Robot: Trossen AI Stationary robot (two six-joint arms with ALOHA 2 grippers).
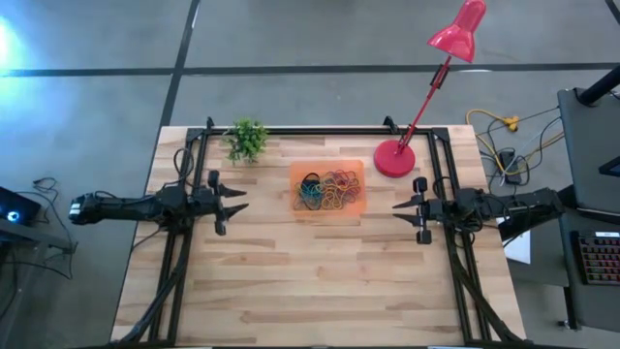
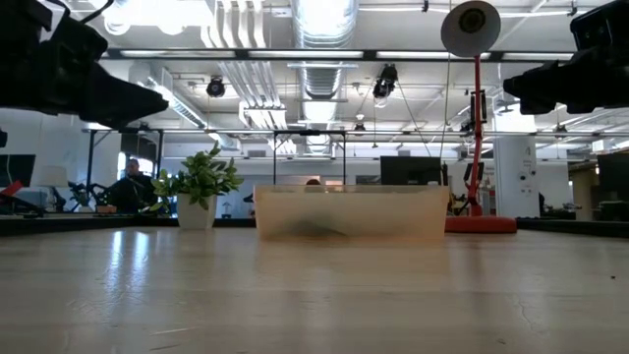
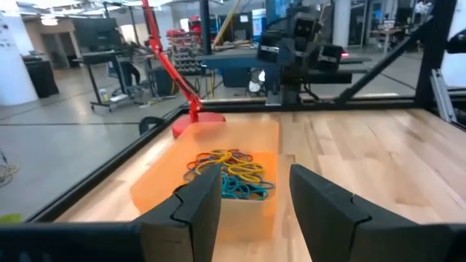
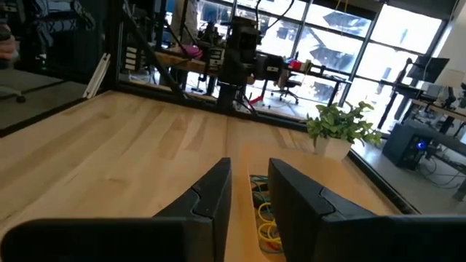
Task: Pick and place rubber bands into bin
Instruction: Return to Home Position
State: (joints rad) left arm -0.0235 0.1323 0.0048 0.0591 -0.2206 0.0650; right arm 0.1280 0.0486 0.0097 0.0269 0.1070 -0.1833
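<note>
The bin (image 1: 356, 173), a shallow orange translucent tray, stands on the table's middle toward the far side. A heap of coloured rubber bands (image 1: 325, 190) lies inside it, also seen in the left wrist view (image 3: 229, 171). My left gripper (image 1: 242, 200) hovers level above the table just left of the bin, pointing at it; its fingers are partly open with nothing between them. My right gripper (image 1: 397, 206) hovers level to the bin's right, pointing at it. A narrow gap shows between its fingers (image 4: 250, 164), and nothing is in it.
A small potted plant (image 1: 247, 141) stands at the far left of the table. The red lamp's round base (image 1: 394, 158) sits just right of the bin's far corner, its arm slanting up to the shade (image 1: 459, 29). Black frame rails (image 1: 320, 130) border the table. Bare wood (image 1: 320, 281) fills the near half.
</note>
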